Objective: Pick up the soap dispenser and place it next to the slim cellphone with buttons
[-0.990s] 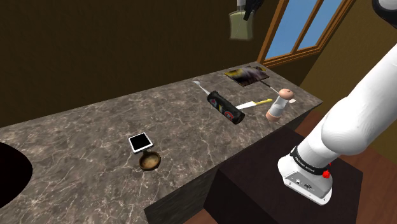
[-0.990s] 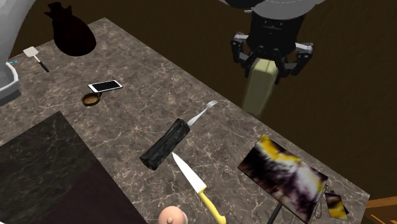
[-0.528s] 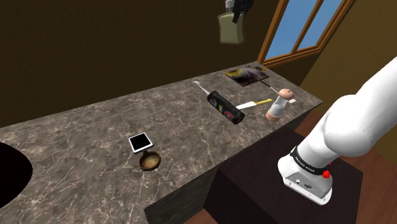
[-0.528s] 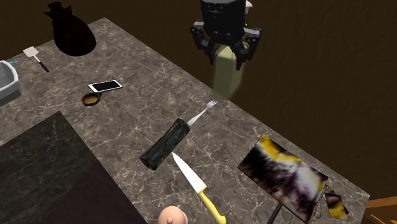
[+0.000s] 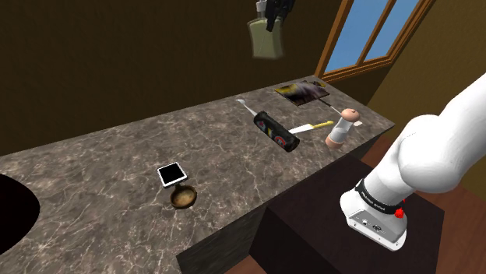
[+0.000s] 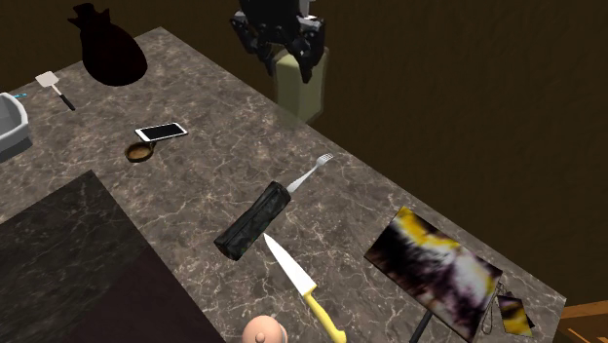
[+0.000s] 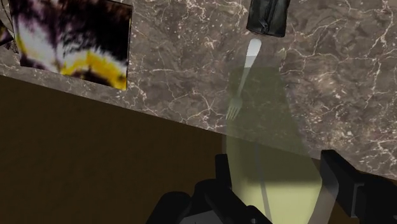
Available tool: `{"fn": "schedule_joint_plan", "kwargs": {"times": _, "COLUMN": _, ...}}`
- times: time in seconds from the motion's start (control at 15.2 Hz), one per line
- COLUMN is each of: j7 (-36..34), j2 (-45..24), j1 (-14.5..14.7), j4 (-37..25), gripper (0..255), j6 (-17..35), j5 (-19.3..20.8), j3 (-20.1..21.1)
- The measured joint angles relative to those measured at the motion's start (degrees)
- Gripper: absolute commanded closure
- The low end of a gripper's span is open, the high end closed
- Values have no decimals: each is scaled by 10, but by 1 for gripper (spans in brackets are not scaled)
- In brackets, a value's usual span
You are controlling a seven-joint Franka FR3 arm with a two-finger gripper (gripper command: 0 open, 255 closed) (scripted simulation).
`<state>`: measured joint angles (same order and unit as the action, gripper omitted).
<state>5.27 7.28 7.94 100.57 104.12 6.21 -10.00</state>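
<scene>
- Transport step: end effector [image 6: 285, 60] clamped on pale soap dispenser [image 6: 300, 88], high above marbled tabletop [image 6: 205, 168];
- Next, likely: carry toward cellphone [image 6: 161, 131], well apart; lower beside it.

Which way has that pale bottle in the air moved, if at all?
Yes. The soap dispenser, clasped in the end effector, has shifted toward the second exterior view's left, away from the patterned board, toward the cellphone.
</scene>
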Motion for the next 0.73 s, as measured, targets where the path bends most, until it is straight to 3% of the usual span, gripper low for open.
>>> {"fn": "schedule_joint_plan", "kwargs": {"times": 0.73, "j7": -152, "j2": -38, "j1": 66, "j4": -45, "gripper": 255, "j6": -25, "j5": 15, "j3": 86}}
